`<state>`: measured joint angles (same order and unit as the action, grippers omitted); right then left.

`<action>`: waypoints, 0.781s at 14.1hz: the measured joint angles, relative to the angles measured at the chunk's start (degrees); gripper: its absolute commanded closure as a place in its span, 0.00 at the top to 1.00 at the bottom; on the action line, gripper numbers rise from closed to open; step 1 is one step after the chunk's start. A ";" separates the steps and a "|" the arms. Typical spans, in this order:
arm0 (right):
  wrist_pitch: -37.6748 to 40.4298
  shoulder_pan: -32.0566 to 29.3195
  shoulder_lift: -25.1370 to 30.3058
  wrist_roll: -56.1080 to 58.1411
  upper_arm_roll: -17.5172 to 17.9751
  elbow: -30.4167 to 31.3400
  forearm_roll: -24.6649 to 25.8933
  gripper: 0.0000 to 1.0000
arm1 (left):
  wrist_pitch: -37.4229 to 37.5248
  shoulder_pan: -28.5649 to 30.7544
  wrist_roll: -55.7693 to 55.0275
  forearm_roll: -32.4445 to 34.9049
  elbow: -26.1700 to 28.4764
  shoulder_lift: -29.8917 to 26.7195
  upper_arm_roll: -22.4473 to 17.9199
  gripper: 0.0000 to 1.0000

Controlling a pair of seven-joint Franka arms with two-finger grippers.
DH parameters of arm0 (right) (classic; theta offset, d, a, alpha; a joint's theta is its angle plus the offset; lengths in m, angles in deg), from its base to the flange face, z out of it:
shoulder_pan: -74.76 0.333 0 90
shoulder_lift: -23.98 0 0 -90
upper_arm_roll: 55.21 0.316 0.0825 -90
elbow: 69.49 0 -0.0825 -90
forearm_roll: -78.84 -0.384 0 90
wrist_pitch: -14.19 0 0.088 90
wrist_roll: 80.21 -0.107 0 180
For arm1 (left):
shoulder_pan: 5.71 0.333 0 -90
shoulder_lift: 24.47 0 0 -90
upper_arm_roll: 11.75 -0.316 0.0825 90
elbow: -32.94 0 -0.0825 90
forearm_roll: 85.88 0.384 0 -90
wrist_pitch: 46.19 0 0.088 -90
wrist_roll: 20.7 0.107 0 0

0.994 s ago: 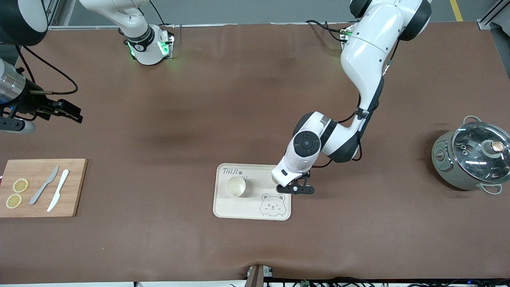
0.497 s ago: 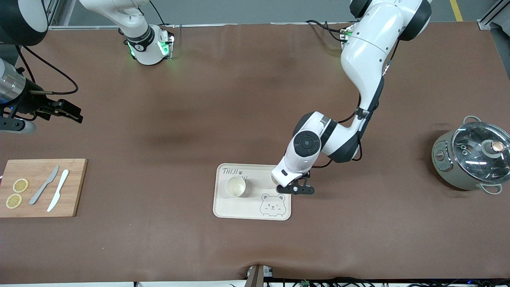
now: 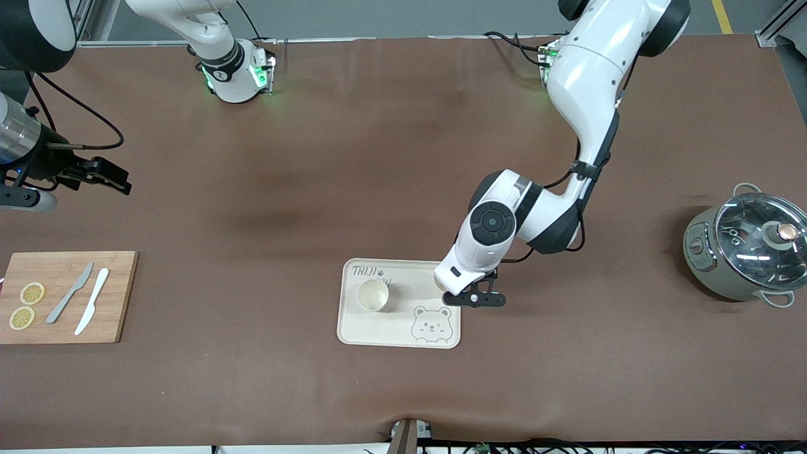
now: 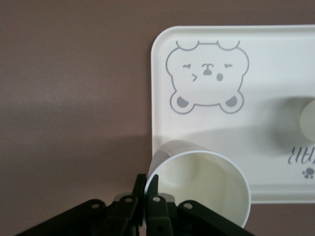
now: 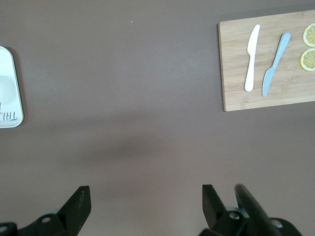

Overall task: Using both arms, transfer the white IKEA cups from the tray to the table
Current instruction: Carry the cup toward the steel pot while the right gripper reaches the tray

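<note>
Your left end effector: clamped on the rim of 1 white cup, over the bear tray edge. Second cup: standing on the tray. Right end effector: wide open, empty, waiting over bare desk.

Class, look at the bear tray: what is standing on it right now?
One white cup stands upright on the tray. A second cup, pinched by its rim in the left hand, is over the tray's edge; whether it touches is hidden.
</note>
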<state>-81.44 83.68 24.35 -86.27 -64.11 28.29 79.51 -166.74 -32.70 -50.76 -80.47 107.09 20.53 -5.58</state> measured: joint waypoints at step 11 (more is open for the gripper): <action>-7.86 12.10 -1.85 -23.02 0.81 0.08 -0.20 1.00 | 2.90 13.35 23.74 -4.08 21.27 -21.12 0.40 0.00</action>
<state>-89.31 95.78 22.49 -109.29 -63.30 28.36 79.31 -163.84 -19.35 -27.02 -84.54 128.36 -0.59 -5.18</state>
